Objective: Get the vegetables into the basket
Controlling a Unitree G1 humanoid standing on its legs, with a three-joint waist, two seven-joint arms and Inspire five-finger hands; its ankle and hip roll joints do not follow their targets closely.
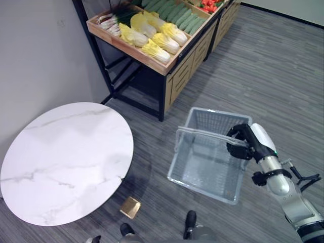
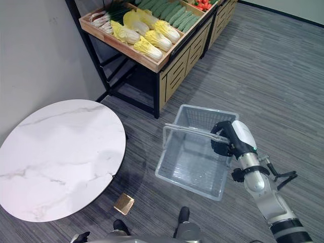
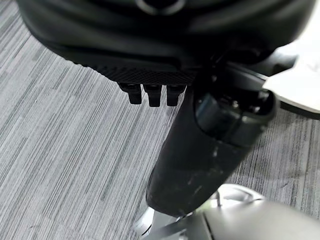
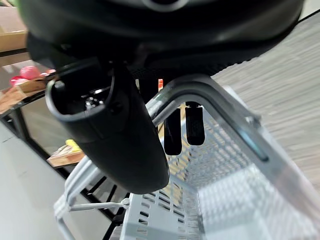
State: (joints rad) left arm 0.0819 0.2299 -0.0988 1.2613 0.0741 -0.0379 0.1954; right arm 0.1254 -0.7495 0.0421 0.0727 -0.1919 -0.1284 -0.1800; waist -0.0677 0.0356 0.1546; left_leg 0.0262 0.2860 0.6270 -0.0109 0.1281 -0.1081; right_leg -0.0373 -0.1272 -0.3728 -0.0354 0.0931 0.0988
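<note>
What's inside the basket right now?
Nothing: the basket shows bare grey mesh floor. The right hand, fingers curled round its handle, covers part of the far-right corner.

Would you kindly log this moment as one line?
right hand: shut on basket handle | basket: empty, carried | left hand: idle | vegetables: on shelf

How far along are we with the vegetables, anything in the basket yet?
Done: the right hand is curled round the handle of the grey basket, carrying it near the produce stand. The left hand hangs over the floor, holding nothing. In hand: only the basket, which looks empty. Left: everything else. The cabbages and cucumbers lie on the stand, none picked.
</note>
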